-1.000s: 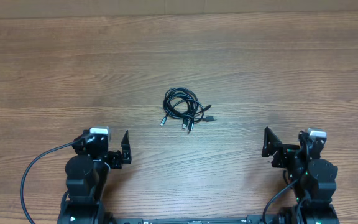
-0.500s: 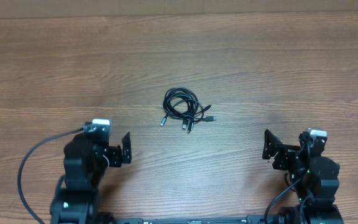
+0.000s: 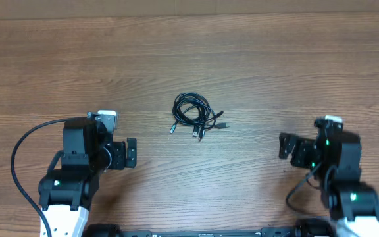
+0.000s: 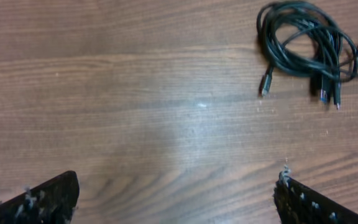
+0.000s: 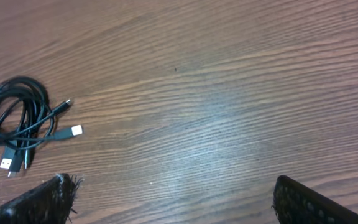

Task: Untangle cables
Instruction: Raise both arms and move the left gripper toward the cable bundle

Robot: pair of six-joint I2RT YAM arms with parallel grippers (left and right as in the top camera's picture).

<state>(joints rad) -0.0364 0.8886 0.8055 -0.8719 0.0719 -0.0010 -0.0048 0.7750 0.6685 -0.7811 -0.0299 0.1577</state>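
Overhead and wrist views; opening stage of the untangling. The cables (image 3: 195,117) lie in one small knotted bunch on the table (image 3: 321,66); thin black loops cross one another, and several plug ends stick out on the side of the cables that faces me; one plug (image 5: 75,130) shows a white tip. My left pincer (image 3: 131,153) hangs on the near side and to the left of the cables, well apart from them; its jaws stand wide, with only bare wood between them. My right pincer (image 3: 285,148) hangs on the near side and to the right of the cables, also well apart; its jaws are equally wide and empty. Neither pincer touches the cables; in each wrist view they sit off to one side, not between my fingers.

Progress, as I judge it: nothing is done; no loop is parted, no end drawn out. Left to do, all of it: bring both pincers in to the cables; take one plug end or outer loop; pin the rest; pull each one free until it lies alone. How many are in the bunch I cannot tell; the loops overlap too closely.
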